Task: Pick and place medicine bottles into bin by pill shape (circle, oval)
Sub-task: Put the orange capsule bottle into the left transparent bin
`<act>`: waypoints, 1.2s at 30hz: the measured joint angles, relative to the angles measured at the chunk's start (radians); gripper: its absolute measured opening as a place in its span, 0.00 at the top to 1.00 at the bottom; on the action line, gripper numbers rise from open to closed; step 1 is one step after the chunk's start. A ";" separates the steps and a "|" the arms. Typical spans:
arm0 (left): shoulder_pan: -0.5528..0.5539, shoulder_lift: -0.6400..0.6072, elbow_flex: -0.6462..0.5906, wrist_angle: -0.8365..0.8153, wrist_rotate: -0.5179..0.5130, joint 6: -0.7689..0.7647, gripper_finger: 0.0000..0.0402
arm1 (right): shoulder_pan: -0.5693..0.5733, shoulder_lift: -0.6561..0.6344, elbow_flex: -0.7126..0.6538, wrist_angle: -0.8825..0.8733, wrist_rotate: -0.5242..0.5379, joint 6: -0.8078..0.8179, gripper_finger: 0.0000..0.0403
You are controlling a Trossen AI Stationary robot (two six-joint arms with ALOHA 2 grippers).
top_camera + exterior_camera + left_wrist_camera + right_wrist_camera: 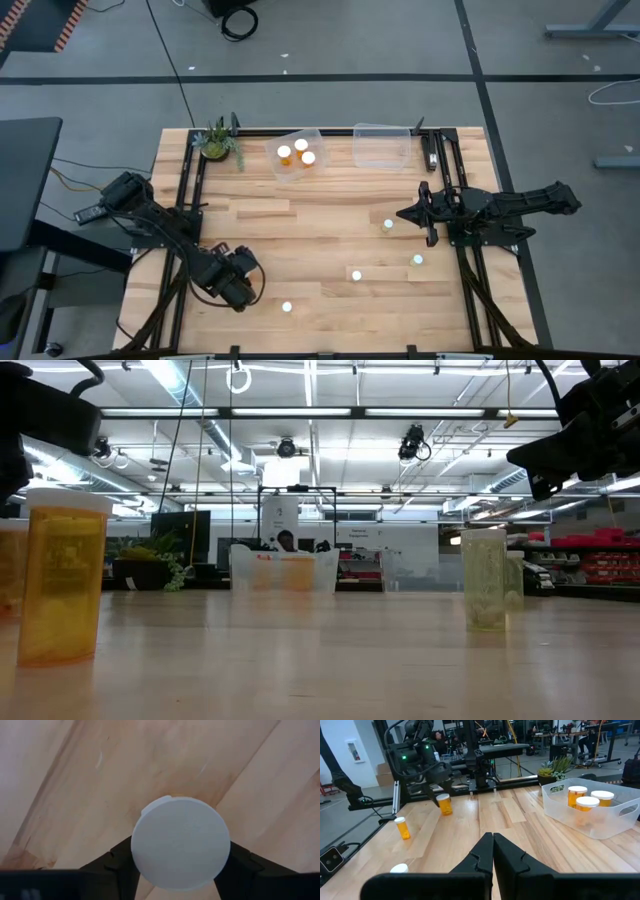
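Loose medicine bottles: five stand upright on the table. One [387,225] sits just off the right gripper's tip, one [417,260] nearer the table's right rail, one [356,275] near the middle, one [287,308] by the front edge, and one [180,841] between the left gripper's fingers.
Binned bottles: three [300,152] stand together in the left clear tub [315,135] at the back of the table.
Second tub: a clear tub [380,160] beside the first, to its right; nothing can be made out inside it.
Left gripper [243,285]: low over the front left of the table, its two fingers [117,865] set against either side of the white cap; whether they already squeeze it I cannot tell.
Right gripper [492,851]: fingers pressed together with nothing between them, held above the table's right side, pointing toward the middle.
Other: one small potted plant [217,140] at the back left corner.
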 joint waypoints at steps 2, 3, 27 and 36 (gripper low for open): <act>0.008 0.000 0.000 0.004 -0.009 0.000 0.47 | 0.000 0.000 0.000 0.000 0.000 0.000 0.95; 0.015 0.000 0.000 0.011 -0.009 0.000 0.47 | 0.000 0.000 0.000 0.000 0.000 0.000 0.95; 0.258 -0.003 0.102 0.034 -0.013 0.340 0.48 | 0.000 0.000 0.000 0.000 0.000 0.000 0.95; 0.442 -0.003 0.194 0.080 -0.052 0.639 0.50 | 0.000 0.000 0.000 0.000 0.000 0.000 0.95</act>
